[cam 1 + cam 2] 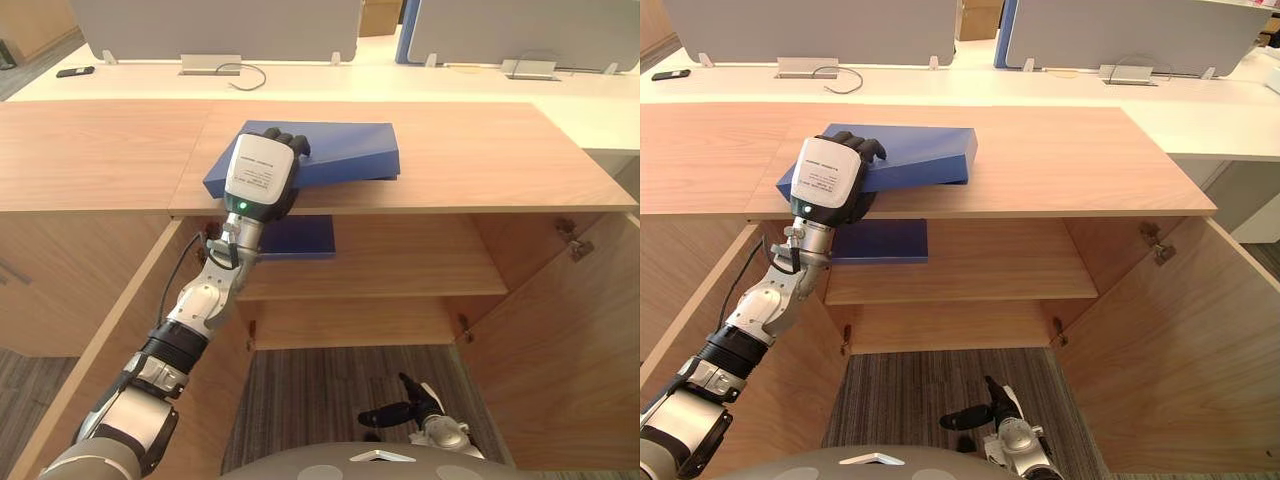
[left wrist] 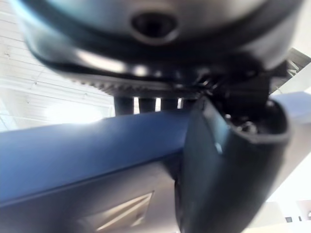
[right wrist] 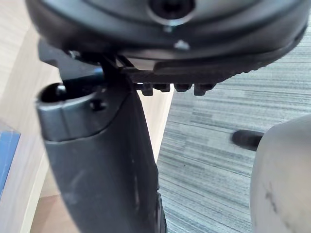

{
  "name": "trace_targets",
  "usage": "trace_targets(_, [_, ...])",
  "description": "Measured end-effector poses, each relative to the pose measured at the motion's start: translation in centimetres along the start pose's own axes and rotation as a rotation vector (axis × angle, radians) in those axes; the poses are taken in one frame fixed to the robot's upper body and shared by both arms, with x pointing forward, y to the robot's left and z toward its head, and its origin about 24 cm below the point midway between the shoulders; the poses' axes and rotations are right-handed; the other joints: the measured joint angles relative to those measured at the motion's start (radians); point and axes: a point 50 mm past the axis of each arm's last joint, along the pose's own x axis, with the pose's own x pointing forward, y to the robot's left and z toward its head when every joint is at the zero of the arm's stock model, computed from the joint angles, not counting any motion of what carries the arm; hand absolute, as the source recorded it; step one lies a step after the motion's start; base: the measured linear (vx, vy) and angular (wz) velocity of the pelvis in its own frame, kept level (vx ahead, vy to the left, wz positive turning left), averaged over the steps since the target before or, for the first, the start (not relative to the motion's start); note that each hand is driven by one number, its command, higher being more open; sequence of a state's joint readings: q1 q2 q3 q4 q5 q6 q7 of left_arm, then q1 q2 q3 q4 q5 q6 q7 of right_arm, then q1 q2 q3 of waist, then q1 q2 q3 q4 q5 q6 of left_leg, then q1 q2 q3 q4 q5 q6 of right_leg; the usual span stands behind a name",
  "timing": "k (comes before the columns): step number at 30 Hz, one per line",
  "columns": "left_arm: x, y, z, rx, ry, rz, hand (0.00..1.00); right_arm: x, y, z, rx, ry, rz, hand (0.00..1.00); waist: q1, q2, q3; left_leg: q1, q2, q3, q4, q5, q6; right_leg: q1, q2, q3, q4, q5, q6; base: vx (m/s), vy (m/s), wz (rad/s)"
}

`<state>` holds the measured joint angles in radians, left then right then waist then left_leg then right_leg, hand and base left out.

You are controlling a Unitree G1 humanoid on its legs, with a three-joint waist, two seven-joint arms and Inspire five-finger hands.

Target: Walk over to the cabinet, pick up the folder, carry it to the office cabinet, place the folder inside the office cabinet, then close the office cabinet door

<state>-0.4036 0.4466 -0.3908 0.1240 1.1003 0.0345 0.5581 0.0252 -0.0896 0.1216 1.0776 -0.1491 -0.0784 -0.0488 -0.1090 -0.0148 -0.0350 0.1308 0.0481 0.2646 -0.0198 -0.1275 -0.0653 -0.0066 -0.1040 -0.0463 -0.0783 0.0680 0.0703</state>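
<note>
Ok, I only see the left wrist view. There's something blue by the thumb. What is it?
Observer: A blue folder on top of a wooden cabinet, its corner poking over the front edge.
Operator: Is anything inside the cabinet?
Observer: Yes, its doors are open and another blue folder lies on the shelf.
Operator: Where's the other hand?
Observer: The right hand hangs low over the carpet, fingers open, holding nothing.

Blue folder point(image 1: 345, 150), perhaps tilted, on cabinet top point(image 1: 480, 160)
</note>
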Motion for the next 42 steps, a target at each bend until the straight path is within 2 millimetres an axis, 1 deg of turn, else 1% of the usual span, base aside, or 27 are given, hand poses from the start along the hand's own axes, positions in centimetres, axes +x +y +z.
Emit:
trace_targets(1, [-0.3, 0.8, 1.1, -0.051, -0.01, 0.026, 0.0, 0.0, -0.1, 0.0, 0.007, 0.001, -0.005, 1.0, 0.002, 0.002, 0.004, -0.001, 0.0, -0.001, 0.002, -0.005, 0.001, 0.0, -0.001, 0.0, 0.0, 0.0, 0.0, 0.0, 0.0, 0.0])
trace_targets(4, [-1.5, 2.9, 5.5, -0.328, -0.066, 0.089, 0.0, 0.0, -0.5, -0.3, 0.029, 0.015, -0.022, 1.0, 0.017, 0.006, 0.012, -0.002, -0.001, -0.003, 0.02, -0.023, 0.007, 0.008, -0.003, 0.004, 0.0, 0.0, 0.0, 0.0, 0.0, 0.0])
trace_targets(5, [-2.0, 3.8, 7.5, -0.477, -0.107, 0.101, 0.0, -0.1, -0.6, -0.4, 0.027, 0.019, -0.024, 1.0, 0.025, 0.008, 0.012, -0.003, -0.001, -0.004, 0.026, -0.029, 0.007, 0.01, -0.003, 0.004, 0.0, 0.0, 0.0, 0.02, 0.001, 0.03])
trace_targets(6, [-2.3, 4.3, 8.5, -0.563, -0.127, 0.1, 0.0, -0.1, -0.6, -0.4, 0.027, 0.02, -0.024, 1.0, 0.027, 0.009, 0.013, -0.006, -0.001, -0.006, 0.031, -0.033, 0.007, 0.01, -0.002, 0.003, 0.001, 0.0, 0.0, 0.0, 0.0, 0.0])
trace_targets(7, [-2.7, 5.1, 10.1, -0.72, -0.17, 0.098, 0.0, 0.0, -0.6, -0.5, 0.026, 0.021, -0.025, 1.0, 0.028, 0.011, 0.014, -0.008, -0.002, -0.007, 0.038, -0.038, 0.008, 0.01, -0.001, 0.004, 0.004, -0.001, 0.0, 0.0, 0.0, 0.0])
trace_targets(8, [-2.9, 5.5, 10.8, -0.787, -0.189, 0.094, 0.0, 0.0, -0.7, -0.4, 0.026, 0.021, -0.026, 1.0, 0.028, 0.013, 0.015, -0.007, -0.002, -0.008, 0.039, -0.039, 0.009, 0.01, -0.001, 0.004, 0.006, -0.001, 0.0, 0.01, -0.007, -0.03])
trace_targets(9, [-3.0, 6.1, 11.7, -0.915, -0.213, 0.084, 0.0, 0.0, -0.7, -0.4, 0.025, 0.023, -0.027, 1.0, 0.027, 0.016, 0.015, -0.004, -0.002, -0.011, 0.041, -0.041, 0.01, 0.01, -0.001, 0.005, 0.01, -0.001, 0.0, 0.0, -0.005, -0.07])
trace_targets(10, [-3.0, 6.5, 12.0, -1.043, -0.217, 0.069, 0.0, 0.0, -0.7, -0.4, 0.024, 0.025, -0.029, 1.0, 0.029, 0.019, 0.015, -0.005, -0.002, -0.011, 0.046, -0.047, 0.013, 0.01, -0.001, 0.011, 0.011, -0.001, 0.001, -0.01, -0.005, -0.08])
trace_targets(11, [-2.9, 6.6, 12.0, -1.096, -0.212, 0.065, 0.0, 0.0, -0.7, -0.4, 0.024, 0.026, -0.029, 1.0, 0.03, 0.02, 0.015, -0.005, -0.002, -0.011, 0.05, -0.048, 0.013, 0.01, -0.001, 0.014, 0.012, -0.001, 0.001, -0.03, -0.013, -0.08])
trace_targets(12, [-2.8, 6.7, 11.7, -1.229, -0.169, 0.056, 0.0, 0.0, -0.7, -0.4, 0.03, 0.029, -0.03, 1.0, 0.033, 0.023, 0.015, -0.004, -0.002, -0.012, 0.051, -0.048, 0.013, 0.01, -0.001, 0.016, 0.015, -0.002, 0.001, -0.05, -0.024, -0.04])
trace_targets(13, [-2.6, 6.6, 11.4, -1.307, -0.128, 0.058, 0.0, 0.2, -0.5, 0.3, 0.037, 0.016, -0.026, 1.0, 0.041, 0.026, 0.015, -0.005, -0.002, -0.015, 0.05, -0.049, 0.014, 0.01, -0.001, 0.016, 0.019, -0.004, 0.003, -0.08, -0.04, -0.01])
trace_targets(14, [-2.3, 6.6, 10.8, -1.422, -0.068, 0.073, 0.0, 0.3, -0.4, 0.0, 0.059, 0.048, -0.028, 1.0, 0.053, 0.026, 0.016, -0.006, -0.002, -0.017, 0.05, -0.05, 0.015, 0.008, -0.001, 0.016, 0.023, -0.009, 0.008, -0.07, -0.042, 0.03])
trace_targets(15, [-2.2, 6.6, 10.5, -1.478, -0.033, 0.089, 0.0, 0.3, -0.4, -0.2, 0.085, 0.07, -0.041, 1.0, 0.056, 0.026, 0.015, -0.007, -0.002, -0.02, 0.051, -0.05, 0.015, 0.008, -0.001, 0.015, 0.023, -0.011, 0.01, -0.07, -0.051, 0.09])
trace_targets(17, [-2.5, 6.9, 8.2, -1.674, 0.128, 0.185, 0.0, 0.2, -1.0, -0.7, 0.209, 0.101, -0.074, 1.0, 0.059, 0.033, 0.013, -0.016, -0.002, -0.035, 0.055, -0.049, 0.016, 0.008, -0.003, 0.01, 0.025, -0.021, 0.016, -0.05, -0.054, 0.15])
trace_targets(18, [-2.8, 7.0, 7.5, -1.711, 0.166, 0.214, 0.0, 0.1, -1.2, -0.9, 0.25, 0.102, -0.085, 1.0, 0.061, 0.035, 0.013, -0.017, -0.001, -0.038, 0.056, -0.049, 0.015, 0.008, -0.002, 0.009, 0.025, -0.021, 0.016, -0.01, -0.055, 0.13])
trace_targets(20, [-3.6, 7.1, 5.2, -1.782, 0.292, 0.328, 0.0, -0.4, -2.4, -1.6, 0.429, 0.086, -0.15, 1.0, 0.078, 0.041, 0.014, -0.019, 0.006, -0.04, 0.06, -0.048, 0.013, 0.008, 0.003, 0.004, 0.025, -0.022, 0.016, 0.0, -0.054, 0.06])
trace_targets(23, [-4.4, 7.1, 3.2, -1.78, 0.382, 0.418, 0.0, -0.8, -4.0, -1.2, 0.613, 0.02, -0.246, 1.0, 0.077, 0.036, 0.017, -0.019, 0.008, -0.037, 0.065, -0.048, 0.013, 0.007, 0.005, 0.009, 0.028, -0.022, 0.015, -0.02, -0.039, -0.03])
trace_targets(25, [-4.5, 7.1, 2.7, -1.787, 0.397, 0.437, 0.0, -1.0, -5.0, -0.6, 0.69, -0.033, -0.298, 1.0, 0.075, 0.03, 0.017, -0.018, 0.005, -0.028, 0.066, -0.048, 0.013, 0.002, 0.004, 0.024, 0.03, -0.021, 0.015, -0.04, -0.01, -0.16])
trace_targets(26, [-4.7, 7.1, 2.5, -1.808, 0.398, 0.451, 0.0, -1.3, -5.5, 0.0, 0.739, -0.085, -0.329, 1.0, 0.072, 0.028, 0.016, -0.019, 0.004, -0.016, 0.066, -0.049, 0.013, -0.011, 0.004, 0.037, 0.037, -0.021, 0.015, -0.05, -0.007, -0.26])
trace_targets(28, [-5.0, 7.0, 2.3, -1.838, 0.405, 0.452, 0.0, -1.6, -5.9, 0.7, 0.779, -0.138, -0.35, 1.0, 0.067, 0.025, 0.016, -0.019, 0.001, -0.001, 0.066, -0.049, 0.014, -0.019, 0.005, 0.054, 0.04, -0.021, 0.015, -0.04, -0.002, -0.25])
trace_targets(30, [-5.4, 6.8, 2.3, -1.906, 0.416, 0.448, 0.0, -2.0, -6.3, 1.4, 0.812, -0.188, -0.363, 1.0, 0.05, 0.024, 0.016, -0.018, 0.0, 0.008, 0.066, -0.051, 0.016, -0.022, 0.004, 0.061, 0.041, -0.02, 0.016, -0.04, -0.006, -0.19])
trace_targets(34, [-5.6, 6.5, 2.5, -2.069, 0.423, 0.465, 0.0, -3.4, -7.1, 2.7, 0.938, -0.306, -0.409, 1.0, 0.044, 0.024, 0.016, -0.014, -0.002, 0.045, 0.069, -0.057, 0.016, -0.038, 0.009, 0.098, 0.042, -0.011, 0.022, -0.06, -0.009, -0.27])
trace_targets(37, [-6.0, 6.2, 2.1, -2.189, 0.432, 0.493, 0.0, -5.2, -7.6, 4.8, 1.069, -0.466, -0.417, 1.0, 0.027, 0.026, 0.02, -0.003, 0.0, 0.08, 0.069, -0.06, 0.015, -0.046, 0.016, 0.132, 0.042, 0.0, 0.02, -0.06, -0.013, -0.36])
trace_targets(38, [-6.3, 5.8, 2.0, -2.244, 0.442, 0.499, 0.0, -6.2, -8.1, 5.7, 1.11, -0.554, -0.413, 1.0, 0.02, 0.03, 0.022, 0.008, 0.002, 0.101, 0.07, -0.065, 0.014, -0.045, 0.022, 0.151, 0.042, 0.005, 0.02, -0.06, -0.01, -0.38])
trace_targets(39, [-6.4, 5.6, 2.0, -2.267, 0.449, 0.499, 0.0, -6.8, -8.5, 6.1, 1.126, -0.6, -0.415, 1.0, 0.02, 0.032, 0.025, 0.013, 0.002, 0.115, 0.069, -0.068, 0.013, -0.045, 0.024, 0.163, 0.042, 0.006, 0.021, -0.08, -0.008, -0.52])
trace_targets(41, [-6.9, 4.5, 2.1, -2.329, 0.496, 0.491, 0.0, -9.3, -9.8, 7.5, 1.2, -0.801, -0.421, 1.0, 0.01, 0.036, 0.028, 0.021, 0.002, 0.15, 0.077, -0.08, 0.015, -0.049, 0.03, 0.193, 0.039, 0.011, 0.026, -0.08, -0.006, -0.45])
trace_targets(42, [-7.2, 4.2, 2.2, -2.342, 0.511, 0.488, 0.0, -9.8, -10.1, 7.8, 1.23, -0.857, -0.406, 1.0, 0.003, 0.036, 0.028, 0.02, 0.002, 0.156, 0.081, -0.083, 0.014, -0.051, 0.031, 0.199, 0.039, 0.012, 0.028, -0.07, -0.021, -0.37])
